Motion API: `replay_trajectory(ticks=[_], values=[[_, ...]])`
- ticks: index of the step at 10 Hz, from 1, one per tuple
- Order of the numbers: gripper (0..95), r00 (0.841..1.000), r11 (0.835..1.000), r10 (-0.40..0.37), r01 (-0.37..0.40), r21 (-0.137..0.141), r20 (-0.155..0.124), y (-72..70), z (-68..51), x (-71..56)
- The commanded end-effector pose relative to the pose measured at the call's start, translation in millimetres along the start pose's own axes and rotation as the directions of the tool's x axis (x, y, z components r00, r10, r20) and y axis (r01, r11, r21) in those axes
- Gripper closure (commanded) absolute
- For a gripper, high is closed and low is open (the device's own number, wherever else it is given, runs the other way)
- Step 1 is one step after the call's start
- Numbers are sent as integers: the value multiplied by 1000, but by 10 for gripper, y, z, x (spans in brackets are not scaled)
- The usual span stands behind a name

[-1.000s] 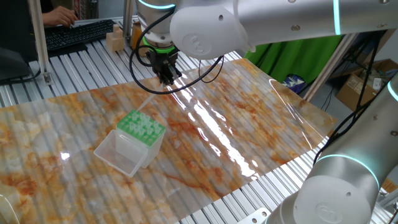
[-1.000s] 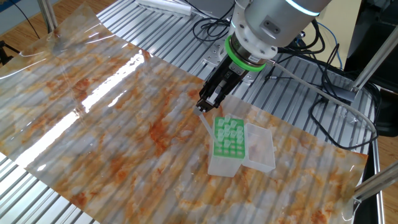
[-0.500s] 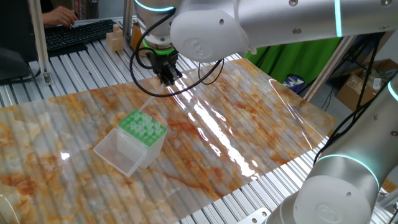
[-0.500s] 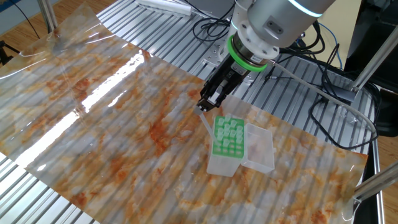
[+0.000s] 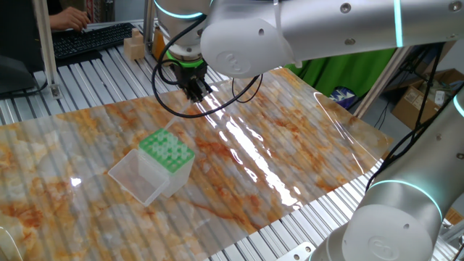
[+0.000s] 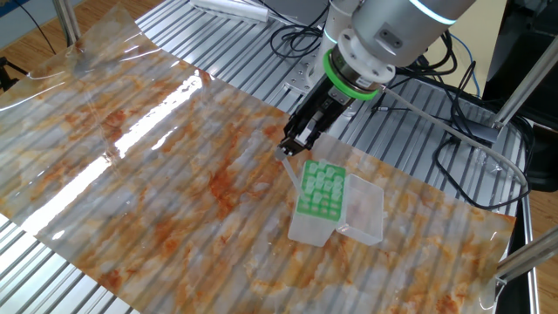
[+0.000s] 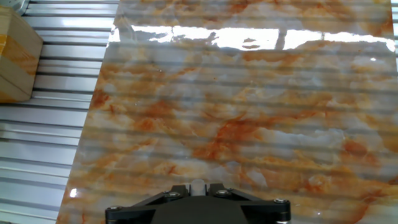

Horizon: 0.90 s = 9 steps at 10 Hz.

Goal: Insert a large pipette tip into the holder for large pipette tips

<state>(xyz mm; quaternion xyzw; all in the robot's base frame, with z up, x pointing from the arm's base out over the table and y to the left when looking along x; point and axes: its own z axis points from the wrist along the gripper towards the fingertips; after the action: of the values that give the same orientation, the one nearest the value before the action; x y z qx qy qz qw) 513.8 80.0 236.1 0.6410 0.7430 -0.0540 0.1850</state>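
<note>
- Marbled orange-and-grey sheeting covers the worktop point(image 5: 304, 138), which is ribbed metal at its edges; glare streaks across the sheet in both fixed views.
- Grey and white, the arm point(image 5: 304, 32) reaches in from the right of one fixed view, with a green ring at its wrist.
- At the far left edge of that view sits a black keyboard point(image 5: 87, 40), with a person's hand over it.
- Near the middle of the sheet stands the holder for large pipette tips point(image 6: 316, 202), a clear box with a green perforated rack on top; its clear lid point(image 6: 364, 212) is swung open and lies flat beside it.
- Several tips already stand in the rack's holes, on the side nearer the arm.
- Above the sheet, just beside the holder and clear of it, hangs the gripper point(image 6: 295, 142), tilted.
- Its jaws are clamped together on the large pipette tip point(image 6: 290, 169), holding it by the wide end.
- From the jaws the tip slants downward, its thin point close to the rack's near corner; whether it touches the rack cannot be told.
- Looking along the fingers, the hand view shows only the tip's round whitish butt point(image 7: 197, 186) pinched between the dark jaw blocks, over bare marbled sheet.
- A pale wooden block point(image 7: 15, 59) sits off the sheet's left edge in that view.
</note>
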Motion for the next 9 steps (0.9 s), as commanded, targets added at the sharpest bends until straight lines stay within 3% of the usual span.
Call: replay_trajectory(ticks=[1, 9], values=[[950, 1000, 1000, 1, -1, -4, 3, -4, 5, 11], [950, 1000, 1000, 10, -10, 1, -27, -13, -2, 11]])
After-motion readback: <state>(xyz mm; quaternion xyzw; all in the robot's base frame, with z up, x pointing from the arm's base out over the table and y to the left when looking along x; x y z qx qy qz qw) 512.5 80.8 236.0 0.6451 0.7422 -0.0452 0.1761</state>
